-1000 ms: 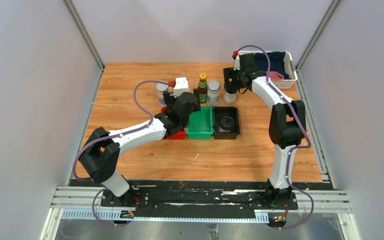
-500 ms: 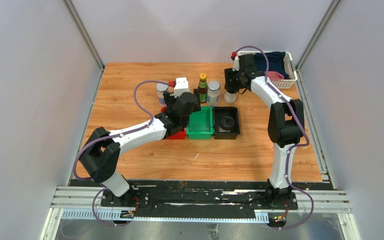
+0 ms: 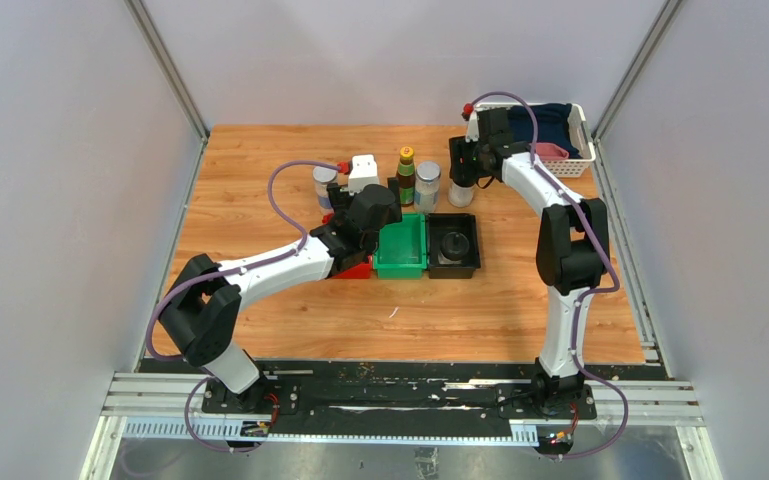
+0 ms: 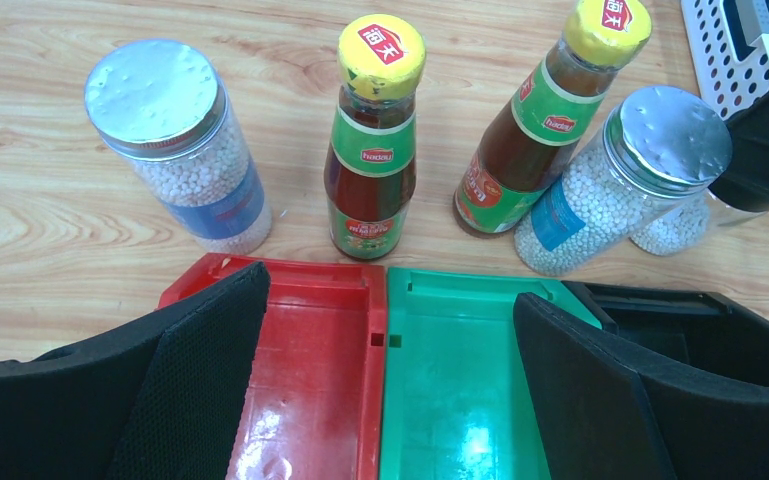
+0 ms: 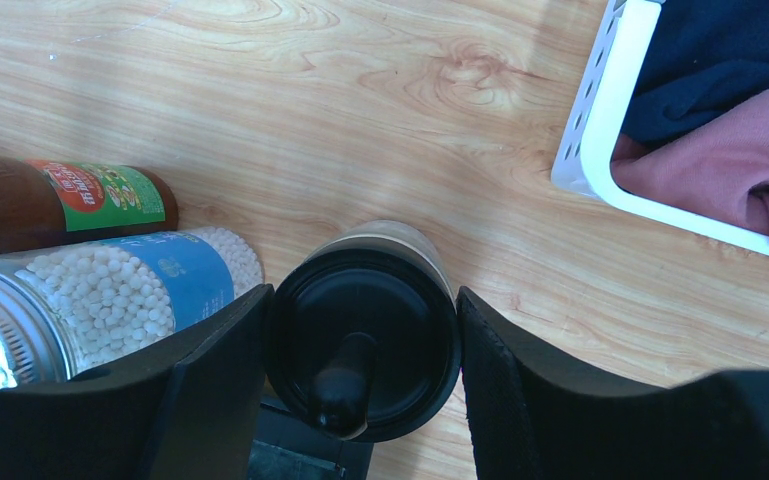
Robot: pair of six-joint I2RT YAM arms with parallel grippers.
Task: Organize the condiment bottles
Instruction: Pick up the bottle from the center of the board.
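My right gripper (image 5: 362, 300) is shut on the black domed cap of a pale bottle (image 5: 365, 340) that stands on the table by the white basket; the bottle also shows in the top view (image 3: 461, 190). Beside it stand a silver-lidded jar (image 5: 90, 290) and a brown bottle (image 5: 70, 200). My left gripper (image 4: 385, 390) is open and empty over the red bin (image 4: 310, 370) and the green bin (image 4: 450, 380). Beyond them stand a silver-lidded jar (image 4: 175, 140), two brown yellow-capped bottles (image 4: 375, 150) (image 4: 550, 120) and a second jar (image 4: 620, 180). Another black-capped bottle (image 3: 454, 245) lies in the black bin (image 3: 472, 262).
A white basket (image 3: 585, 160) holding dark and pink cloth stands at the back right corner, close to my right gripper. The three bins sit side by side mid-table. Grey walls close in the left, right and back edges of the table.
My right wrist has shifted very slightly at the black-capped bottle. The left arm and the other bottles have not moved.
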